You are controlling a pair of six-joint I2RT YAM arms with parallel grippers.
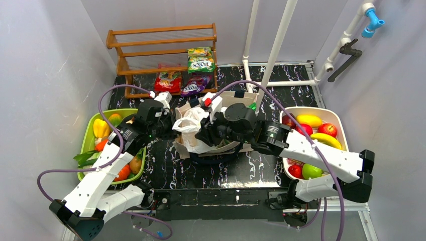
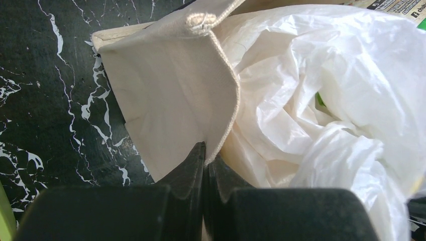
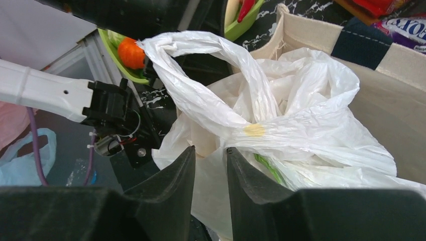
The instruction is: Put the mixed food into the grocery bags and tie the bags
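Black marbled worktop (image 1: 261, 165) carries it all. Upon it the left end effector (image 2: 205, 160) is pressed together on the hemmed edge of the beige canvas tote (image 2: 171, 95), whose wall rises straight ahead of it. Just right of that hem, inside the tote, billows the white plastic bag (image 2: 311, 75). The right end effector (image 3: 211, 165) has its fingers (image 3: 173, 173) narrowly apart, with bag film showing in the gap but not visibly pinched. Ahead of it the bag's handles cross in a twist and one loop arches up to the left; the tote's far wall stands beyond on its right. Farther out, the green tray (image 1: 86, 138) by the left arm holds peppers (image 1: 100, 128), the white tray (image 1: 301, 109) by the right arm holds apples (image 1: 327, 129) and bananas (image 1: 325, 139), and snack packets (image 1: 201, 63) sit on the wooden rack (image 1: 161, 31) at the back.
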